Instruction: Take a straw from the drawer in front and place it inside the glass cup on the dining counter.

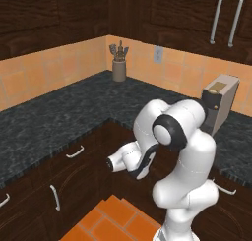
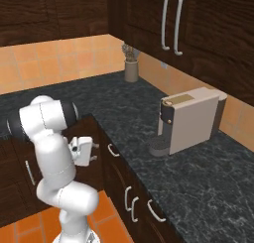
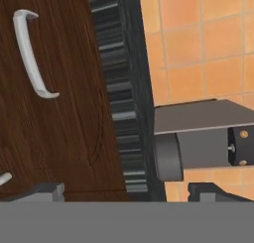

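- You're parked in the corner of a dark-wood kitchen: orange tile wall, black speckled bench (image 1: 59, 114) wrapping round, coffee machine (image 2: 191, 119) on the right run and a utensil holder (image 1: 118, 63) back in the corner.
- Below the bench everything is closed, as far as you can see. The drawer (image 3: 54, 103) sits right in front of the hand camera, front panel flush, curved silver handle (image 3: 31, 53) untouched.
- So basically nothing's ticked off: drawer not opened, no straw out, nothing carried.
- End effector (image 2: 83, 151) hangs low in front of the cabinet fronts, near the drawer but apart from the handle, fingers spread wide with nothing between them.
- Straw is presumably inside that closed drawer.
- Left for you: grab the handle, pull, pick the straw, then drive over to the cup.
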Controlling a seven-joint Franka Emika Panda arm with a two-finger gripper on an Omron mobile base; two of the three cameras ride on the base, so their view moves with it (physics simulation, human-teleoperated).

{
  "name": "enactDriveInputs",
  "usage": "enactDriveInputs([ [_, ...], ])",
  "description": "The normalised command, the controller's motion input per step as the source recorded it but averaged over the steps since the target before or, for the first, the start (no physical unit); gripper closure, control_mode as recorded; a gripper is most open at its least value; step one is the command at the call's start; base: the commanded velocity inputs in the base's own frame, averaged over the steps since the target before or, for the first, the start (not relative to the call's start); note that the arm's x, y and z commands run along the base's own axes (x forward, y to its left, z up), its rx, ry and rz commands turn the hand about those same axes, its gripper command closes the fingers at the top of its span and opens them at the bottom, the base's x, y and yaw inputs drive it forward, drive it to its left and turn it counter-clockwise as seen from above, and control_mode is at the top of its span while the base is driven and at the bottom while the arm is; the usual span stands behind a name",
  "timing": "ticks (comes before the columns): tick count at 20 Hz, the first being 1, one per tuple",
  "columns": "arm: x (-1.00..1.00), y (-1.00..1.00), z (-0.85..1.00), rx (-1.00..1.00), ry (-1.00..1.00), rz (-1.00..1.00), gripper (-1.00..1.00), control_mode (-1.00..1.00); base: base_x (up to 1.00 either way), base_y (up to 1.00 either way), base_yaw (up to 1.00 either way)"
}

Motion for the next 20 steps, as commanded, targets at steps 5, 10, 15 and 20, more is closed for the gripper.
enactDriveInputs([
  [5,0.20,-0.07,-0.10,0.00,0.00,0.00,-1.00,-1.00,0.00,0.00,0.00],
  [10,0.27,-0.16,-0.20,0.00,0.00,0.00,-1.00,-1.00,0.00,0.00,0.00],
  [15,0.29,-0.15,-0.30,0.00,0.00,0.00,-1.00,-1.00,0.00,0.00,0.00],
  [20,0.29,-0.04,-0.32,-0.03,0.00,0.00,-1.00,-1.00,0.00,0.00,0.00],
])
